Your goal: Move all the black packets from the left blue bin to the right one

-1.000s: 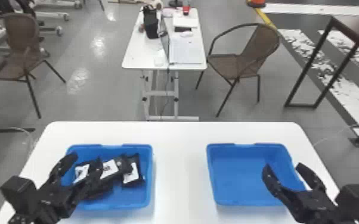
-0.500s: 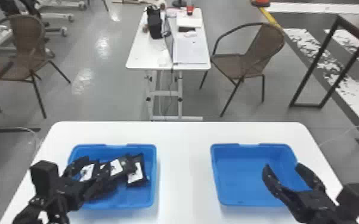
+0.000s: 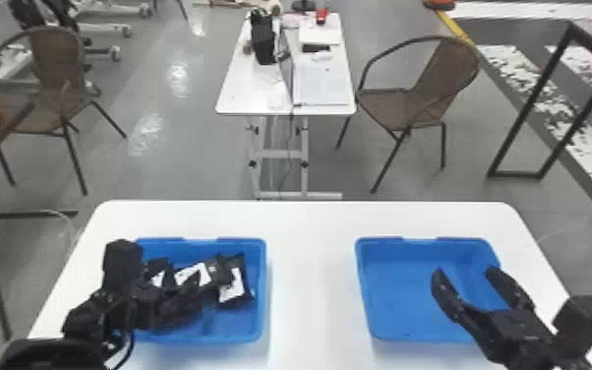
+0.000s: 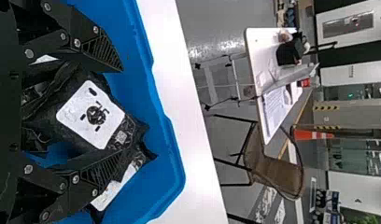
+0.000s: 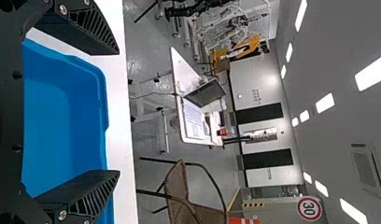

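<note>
white-labelled, flexible black packets overlap inside the left blue plastic bin, where the left jaws stand open astride one, presumably to pinch its sides, while the right jaws hang open over the matching bin to its right

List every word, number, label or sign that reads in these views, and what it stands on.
"30": round red-rimmed sign in the background of the right wrist view.
White label on a black packet in the left blue bin: its marks are too unclear to quote.
Wall lettering in the background: too small to read.
</note>
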`<state>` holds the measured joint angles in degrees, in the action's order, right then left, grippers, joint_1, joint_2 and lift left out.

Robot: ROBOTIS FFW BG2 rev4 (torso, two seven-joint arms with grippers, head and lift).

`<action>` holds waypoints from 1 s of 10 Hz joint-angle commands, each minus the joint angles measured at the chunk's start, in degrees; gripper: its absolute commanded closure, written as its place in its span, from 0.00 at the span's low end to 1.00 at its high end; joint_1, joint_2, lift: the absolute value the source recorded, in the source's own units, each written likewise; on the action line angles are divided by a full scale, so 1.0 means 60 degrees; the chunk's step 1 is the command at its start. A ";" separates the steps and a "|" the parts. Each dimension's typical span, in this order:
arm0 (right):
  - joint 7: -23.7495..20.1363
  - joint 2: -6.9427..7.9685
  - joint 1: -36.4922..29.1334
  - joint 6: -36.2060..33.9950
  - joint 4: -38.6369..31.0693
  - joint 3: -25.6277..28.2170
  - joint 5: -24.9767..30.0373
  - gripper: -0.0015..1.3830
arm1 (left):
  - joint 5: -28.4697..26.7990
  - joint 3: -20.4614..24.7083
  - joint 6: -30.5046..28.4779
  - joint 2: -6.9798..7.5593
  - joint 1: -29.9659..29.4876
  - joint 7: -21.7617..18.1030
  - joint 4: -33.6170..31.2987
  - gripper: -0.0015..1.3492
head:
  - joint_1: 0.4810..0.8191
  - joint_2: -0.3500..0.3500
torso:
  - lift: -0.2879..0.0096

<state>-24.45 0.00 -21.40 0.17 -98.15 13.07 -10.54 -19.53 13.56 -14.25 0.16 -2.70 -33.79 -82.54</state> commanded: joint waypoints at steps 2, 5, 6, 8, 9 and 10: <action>-0.0027 0.0009 0.0037 0.0000 0.0041 -0.0010 -0.0044 0.08 | -0.0627 -0.0209 0.0338 0.0178 0.1094 -0.0580 0.1716 0.34 | 0.63 0.48 | 0.97; -0.0056 0.0009 0.0198 0.0000 0.0143 -0.0069 -0.0118 0.08 | -0.1374 -0.0677 -0.0555 0.0339 0.1782 -0.1019 0.2536 0.34 | 0.63 0.45 | 0.97; -0.0071 0.0009 0.0154 0.0000 0.0128 -0.0069 -0.0162 0.08 | -0.1462 -0.0692 -0.0731 0.0310 0.1797 -0.1254 0.2478 0.34 | 0.63 0.45 | 0.97; -0.0071 0.0009 0.0110 0.0000 0.0158 -0.0069 -0.0235 0.08 | -0.1740 -0.0663 -0.1420 0.0222 0.1606 -0.1415 0.1862 0.34 | 0.63 0.45 | 0.97; -0.0071 0.0009 0.0110 0.0000 0.0202 -0.0069 -0.0249 0.08 | -0.1872 -0.0619 -0.1537 0.0207 0.1606 -0.1415 0.1877 0.36 | 0.63 0.45 | 0.97; -0.0071 0.0009 0.0125 0.0000 0.0216 -0.0069 -0.0264 0.08 | -0.1916 -0.0619 -0.1742 0.0207 0.1621 -0.1459 0.1862 0.44 | 0.63 0.46 | 0.97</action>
<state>-24.87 0.00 -20.68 0.18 -96.93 12.65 -12.07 -30.87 9.82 -24.14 1.43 6.98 -42.63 -71.34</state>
